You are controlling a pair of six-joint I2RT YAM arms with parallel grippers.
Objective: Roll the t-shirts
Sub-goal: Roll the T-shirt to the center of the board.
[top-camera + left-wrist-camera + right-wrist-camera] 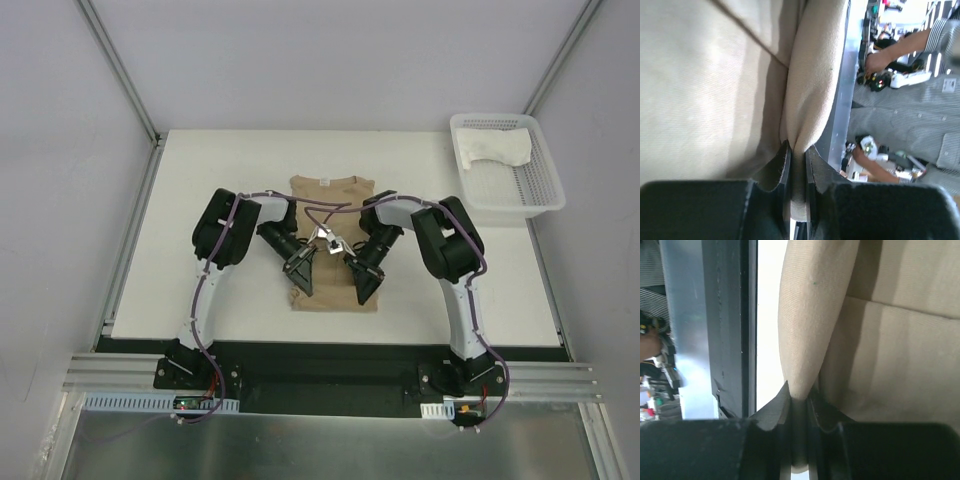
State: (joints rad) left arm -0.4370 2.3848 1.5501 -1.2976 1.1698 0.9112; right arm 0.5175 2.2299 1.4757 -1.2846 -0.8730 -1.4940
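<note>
Top view, tan t-shirt (333,188): lying flat mid-table, collar pointing away from the arm bases, sleeves apparently folded in so it reads as a narrow rectangle.
Top view, white t-shirt (497,150): bunched up inside the white mesh basket (545,205) at the far right corner of the table (200,180), well apart from the tan one.
Top view, grippers: left gripper (302,280) and right gripper (366,290) are both down at the shirt's near edge, one at each side; from up here the fingers can't be made out.
Top view, in the way: both grippers and a purple cable (320,207) cross the middle of the tan shirt, hiding part of it.
Left wrist view, left gripper (797,150): here's the detail. The fingers (782,167) are nearly together, clamped on a raised fold of the tan t-shirt (715,100).
Left wrist view, cloth: fine weave, the fold rising as a rounded ridge from the jaws, flat fabric to its left.
Left wrist view, background: a person in a striped shirt (910,110) past the table edge.
Right wrist view, right gripper (799,395): same story, fingers (777,407) pinched on a ridge of the tan cloth (900,355).
Right wrist view, surroundings: a strip of white table (767,315) beside the fold, then a dark rail (730,315).
</note>
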